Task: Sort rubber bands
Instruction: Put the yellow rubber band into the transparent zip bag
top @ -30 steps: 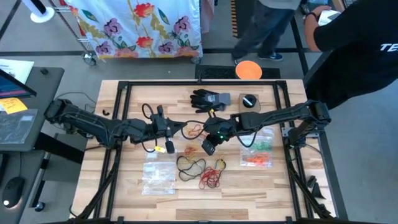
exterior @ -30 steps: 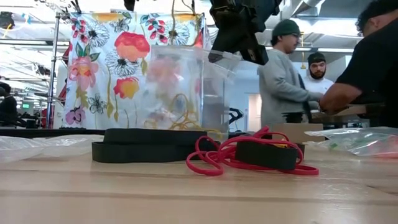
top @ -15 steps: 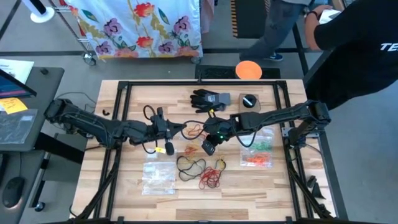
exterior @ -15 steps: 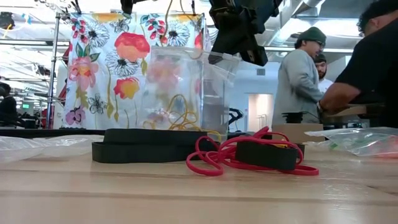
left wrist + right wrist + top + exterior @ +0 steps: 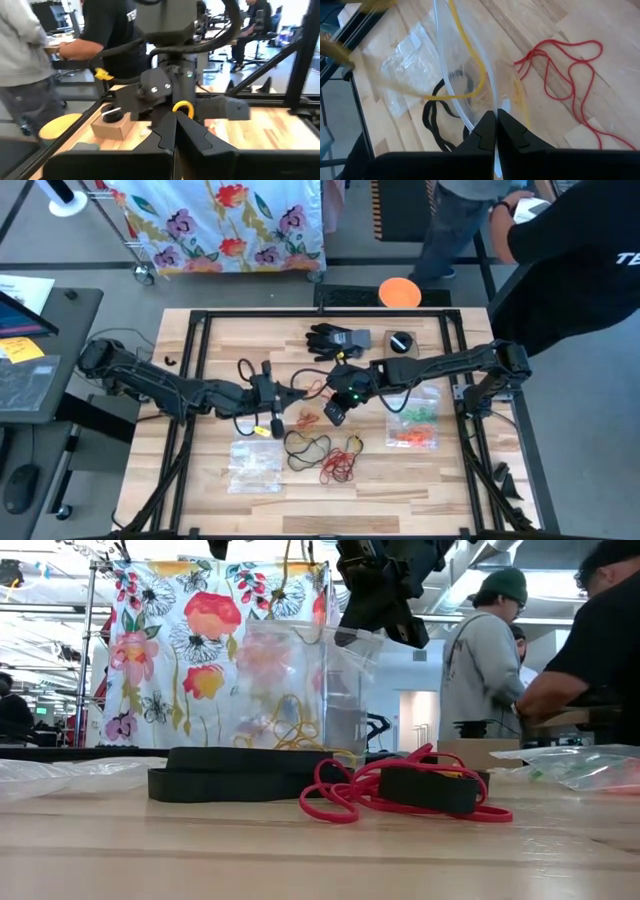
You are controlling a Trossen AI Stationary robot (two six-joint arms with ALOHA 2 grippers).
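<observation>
We pinch a yellow rubber band (image 5: pixel 183 107) in our left gripper (image 5: pixel 268 393); our right gripper (image 5: pixel 340 405) (jaws clenched) holds the clear bag (image 5: pixel 300 690) for loading next.

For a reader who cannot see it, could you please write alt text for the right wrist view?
The right gripper, fingers shut, pinches the edge of a clear plastic bag held above the wooden table, with a yellow rubber band showing through the plastic. Below lie a red rubber band, a black rubber band and another clear bag.

Overhead, table-level, two wrist close-ups.
</observation>
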